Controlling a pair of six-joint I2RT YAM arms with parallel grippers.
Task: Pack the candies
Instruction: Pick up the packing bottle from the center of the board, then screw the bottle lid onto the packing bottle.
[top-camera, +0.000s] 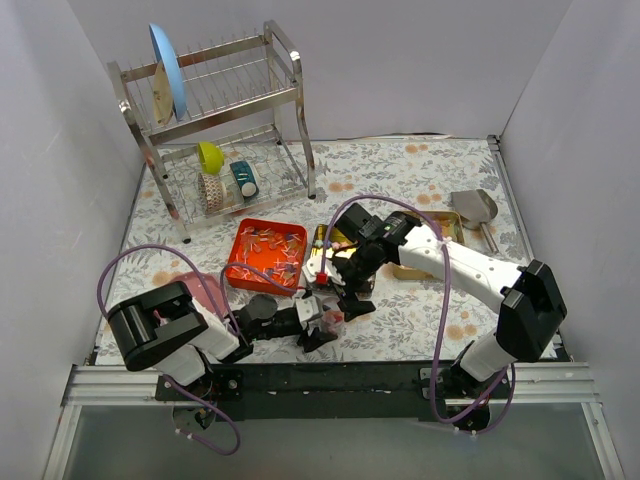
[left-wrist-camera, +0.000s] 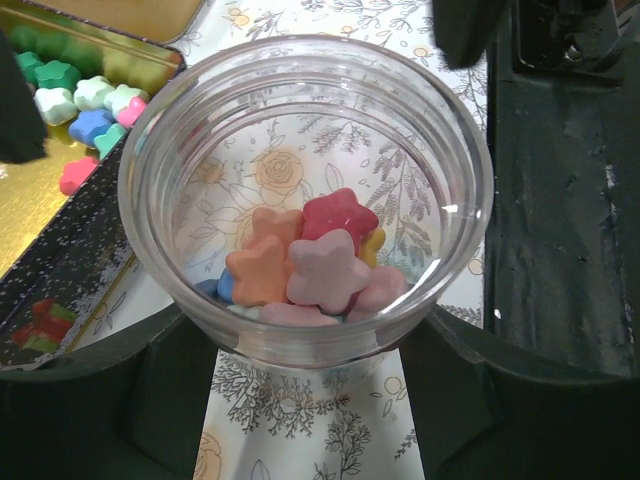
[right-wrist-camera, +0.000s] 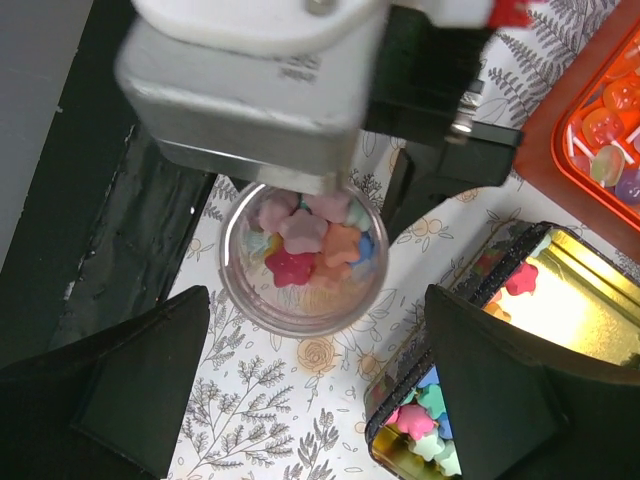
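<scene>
One red tray (top-camera: 262, 222) of wrapped candies (top-camera: 270, 250) sits at the table's 9 o'clock. At 6 o'clock, the left gripper (top-camera: 322, 322) is clamped on one clear jar (left-wrist-camera: 305, 90) holding roughly eight star-shaped candies (left-wrist-camera: 325, 270). The right gripper (right-wrist-camera: 318, 300) hangs over the jar, jaws wide and empty. Under everything lies a floral cloth (top-camera: 400, 170), with plain pale walls (top-camera: 400, 60) around.

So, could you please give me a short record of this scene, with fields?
left gripper: closed on clear round plastic jar
jar contents: pastel star-shaped candies, covering the bottom only
right gripper: open, empty, above the jar
gold rectangular tin: beside the jar, holds loose star candies
orange square tray: holds wrapped candies, farther back
</scene>
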